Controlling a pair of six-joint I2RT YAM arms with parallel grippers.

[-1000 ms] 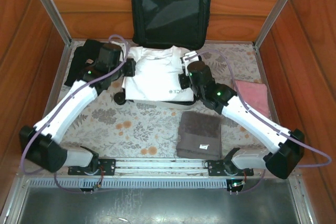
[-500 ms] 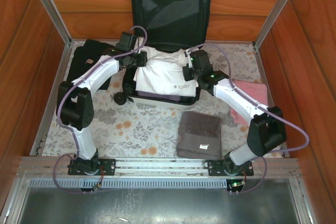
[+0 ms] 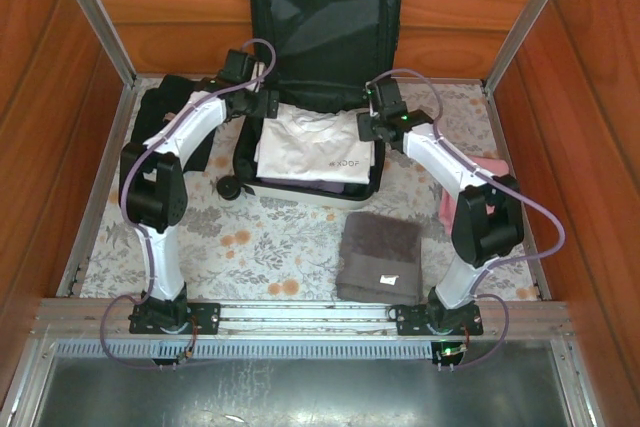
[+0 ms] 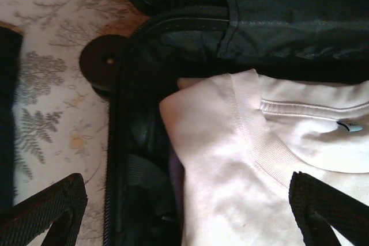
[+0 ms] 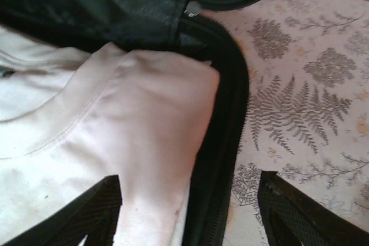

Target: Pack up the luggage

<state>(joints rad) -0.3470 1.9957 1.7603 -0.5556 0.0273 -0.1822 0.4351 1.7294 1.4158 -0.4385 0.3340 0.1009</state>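
Folded white cotton T-shirt [image 3: 318,152] sits in open black-lined suitcase [image 3: 322,37]; left gripper [image 4: 185,181] and right gripper [image 5: 189,181] both spread, empty. Suggest pressing far shoulders down inside zipper rim [image 5: 230,102].

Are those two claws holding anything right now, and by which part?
Nothing is held. The left claw and right claw both hang open over the white T-shirt lying in the luggage.
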